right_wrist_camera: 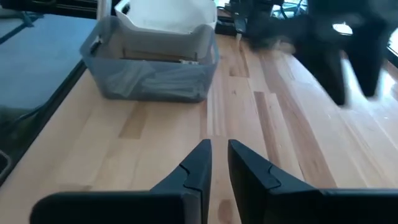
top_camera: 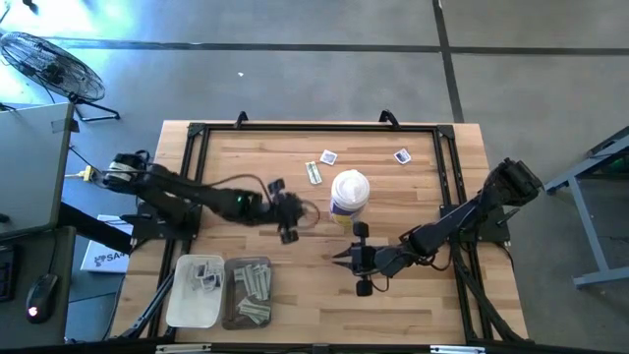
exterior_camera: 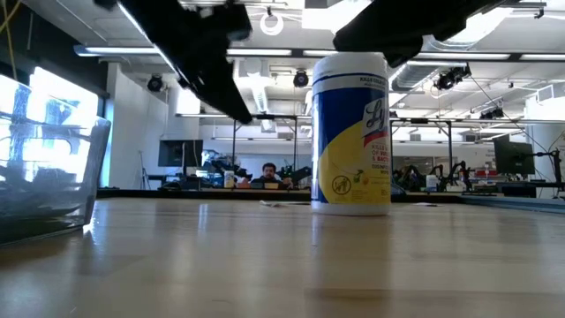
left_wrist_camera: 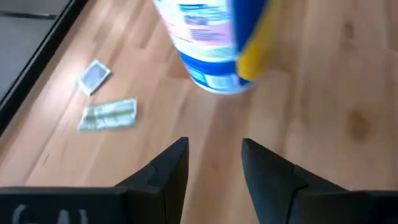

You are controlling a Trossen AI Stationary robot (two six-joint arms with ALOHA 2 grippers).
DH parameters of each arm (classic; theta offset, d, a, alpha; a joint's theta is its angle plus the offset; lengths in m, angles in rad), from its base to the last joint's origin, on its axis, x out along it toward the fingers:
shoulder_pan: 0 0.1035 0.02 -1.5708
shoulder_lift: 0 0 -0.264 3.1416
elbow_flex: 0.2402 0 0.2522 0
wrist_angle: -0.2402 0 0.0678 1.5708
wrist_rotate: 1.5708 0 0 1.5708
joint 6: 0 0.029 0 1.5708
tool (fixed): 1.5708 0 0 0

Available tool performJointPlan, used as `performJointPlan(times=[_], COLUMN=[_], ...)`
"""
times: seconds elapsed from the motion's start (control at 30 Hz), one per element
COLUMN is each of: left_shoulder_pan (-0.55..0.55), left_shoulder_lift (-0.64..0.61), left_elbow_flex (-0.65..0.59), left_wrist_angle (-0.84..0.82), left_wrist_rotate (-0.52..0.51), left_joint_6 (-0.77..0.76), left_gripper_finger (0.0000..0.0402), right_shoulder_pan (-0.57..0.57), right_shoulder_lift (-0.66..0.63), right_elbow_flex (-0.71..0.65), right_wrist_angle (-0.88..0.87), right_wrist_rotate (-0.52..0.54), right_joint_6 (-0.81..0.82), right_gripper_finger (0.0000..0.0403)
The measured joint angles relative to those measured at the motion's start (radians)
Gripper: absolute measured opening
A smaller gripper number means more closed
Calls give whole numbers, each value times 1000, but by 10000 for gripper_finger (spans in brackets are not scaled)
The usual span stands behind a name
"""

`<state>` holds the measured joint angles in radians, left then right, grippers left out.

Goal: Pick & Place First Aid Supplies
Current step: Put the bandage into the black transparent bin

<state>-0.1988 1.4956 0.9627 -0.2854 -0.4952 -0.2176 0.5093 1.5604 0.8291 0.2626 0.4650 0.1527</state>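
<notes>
Loose packets: a square packet [top_camera: 328, 156], a green-white strip [top_camera: 314, 173] and another square packet [top_camera: 402, 155] lay on the far part of the surface [top_camera: 413, 295].
Sorted packets: squares in the white tray [top_camera: 187, 303], strips in the grey bin [top_camera: 234, 305], near left.
Canister [top_camera: 350, 196]: upright, centre.
Left gripper [left_wrist_camera: 214, 155]: fingers apart, empty, left of the canister.
Right gripper [right_wrist_camera: 216, 157]: fingers nearly together, empty, nearer than the canister.

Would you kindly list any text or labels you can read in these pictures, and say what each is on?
"SA...", cut off: white box on the floor left of the table.
Canister: brand script and small print show, too blurred to read.
Loose packets: print too small to read.
</notes>
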Motion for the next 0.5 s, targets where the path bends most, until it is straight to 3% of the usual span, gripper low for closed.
performJointPlan(times=[0.27,0.5], left_shoulder_pan=[287,379], left_shoulder_lift=[50,236], left_elbow_flex=[-202,-138], left_wrist_angle=[522,589], left_wrist_rotate=[249,217], left_joint_6=[152,180], left_gripper_finger=[145,145], right_shoulder_pan=[7,-6], right_shoulder_lift=[0,0], right_elbow_flex=[0,0], right_wrist_angle=[3,11], right_wrist_rotate=[0,0], right_joint_6=[-4,0], right_gripper_finger=[47,48])
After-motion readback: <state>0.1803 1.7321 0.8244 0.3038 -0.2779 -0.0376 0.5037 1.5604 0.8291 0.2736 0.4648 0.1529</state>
